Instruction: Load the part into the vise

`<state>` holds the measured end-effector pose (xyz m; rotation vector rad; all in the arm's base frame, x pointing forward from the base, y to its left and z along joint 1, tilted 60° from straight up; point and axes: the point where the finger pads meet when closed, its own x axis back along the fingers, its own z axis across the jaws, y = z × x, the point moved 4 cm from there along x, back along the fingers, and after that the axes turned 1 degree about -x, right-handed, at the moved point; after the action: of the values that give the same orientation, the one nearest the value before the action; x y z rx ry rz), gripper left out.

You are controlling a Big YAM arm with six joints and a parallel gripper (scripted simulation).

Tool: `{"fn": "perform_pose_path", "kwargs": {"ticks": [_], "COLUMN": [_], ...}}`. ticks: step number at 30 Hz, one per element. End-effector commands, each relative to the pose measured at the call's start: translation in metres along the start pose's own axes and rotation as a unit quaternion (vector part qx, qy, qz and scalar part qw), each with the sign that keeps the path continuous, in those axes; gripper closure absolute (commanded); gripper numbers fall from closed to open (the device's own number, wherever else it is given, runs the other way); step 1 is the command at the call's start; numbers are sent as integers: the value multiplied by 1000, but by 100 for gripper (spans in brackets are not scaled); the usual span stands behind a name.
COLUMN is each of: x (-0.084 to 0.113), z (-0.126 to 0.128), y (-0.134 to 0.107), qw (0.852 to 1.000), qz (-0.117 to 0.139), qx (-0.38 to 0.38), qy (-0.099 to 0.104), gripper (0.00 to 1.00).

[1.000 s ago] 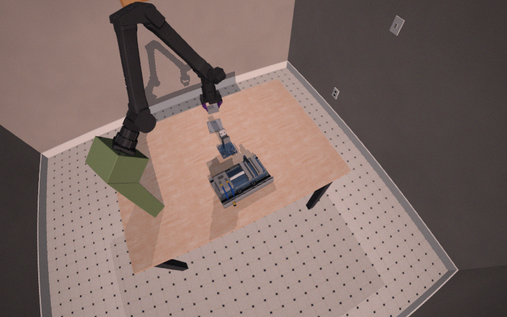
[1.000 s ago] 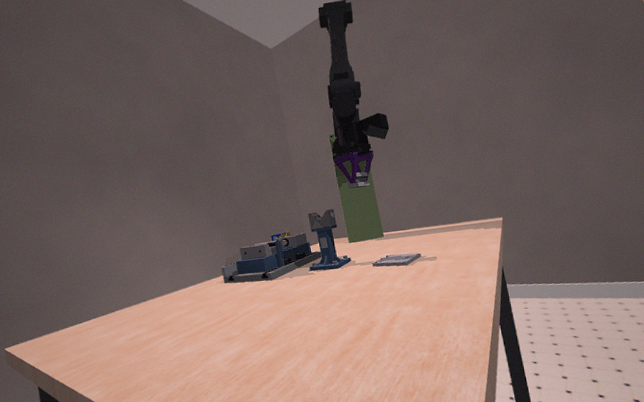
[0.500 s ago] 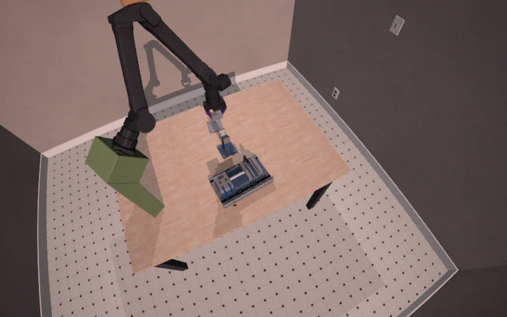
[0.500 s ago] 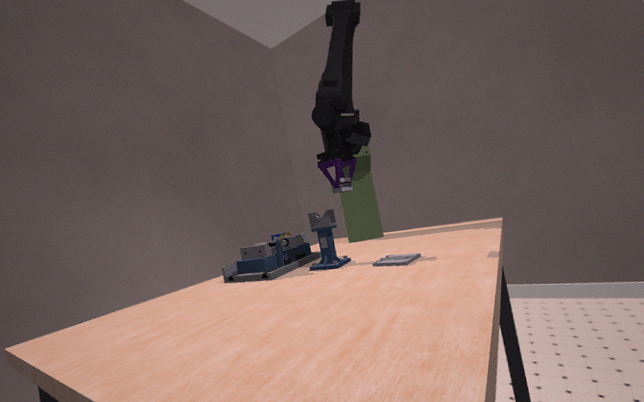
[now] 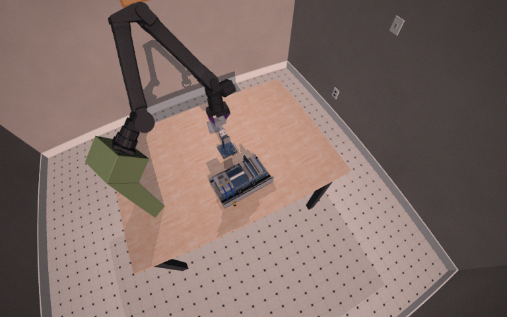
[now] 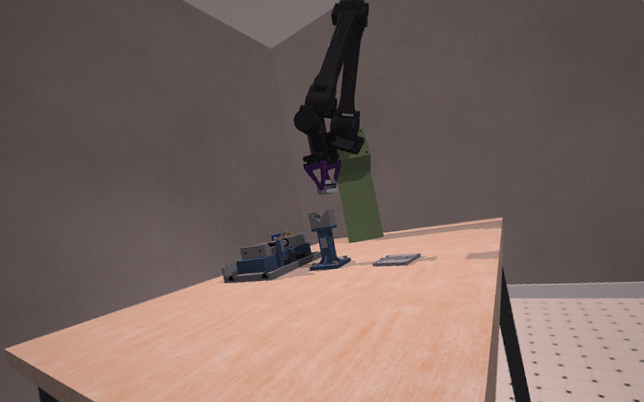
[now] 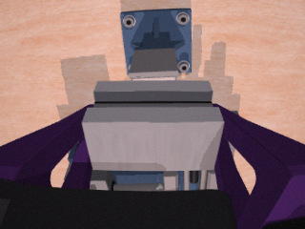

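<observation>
Purple jaws clamped on the grey block (image 7: 152,136), hanging high over the worktop (image 6: 273,352). Straight beneath them stands the blue V-stand (image 6: 325,238), air between. The vise (image 6: 267,259) sits beyond that stand, the flat plate (image 6: 396,259) off to the other side. Dotted tile floor (image 5: 299,269), grey and beige walls.

Grey block part (image 7: 152,136) hangs level above the V-block (image 6: 322,220); slot side seemingly hidden.
</observation>
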<state>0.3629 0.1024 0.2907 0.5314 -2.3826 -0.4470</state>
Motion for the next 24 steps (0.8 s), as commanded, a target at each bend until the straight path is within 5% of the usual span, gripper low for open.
{"fn": "perform_pose_path", "kwargs": {"ticks": [1, 24], "x": [3, 10], "z": [-4, -3], "y": [-11, -39], "qw": [1000, 999], "qz": [2, 0], "qx": [19, 34], "qy": [-12, -18], "gripper": [100, 100]}}
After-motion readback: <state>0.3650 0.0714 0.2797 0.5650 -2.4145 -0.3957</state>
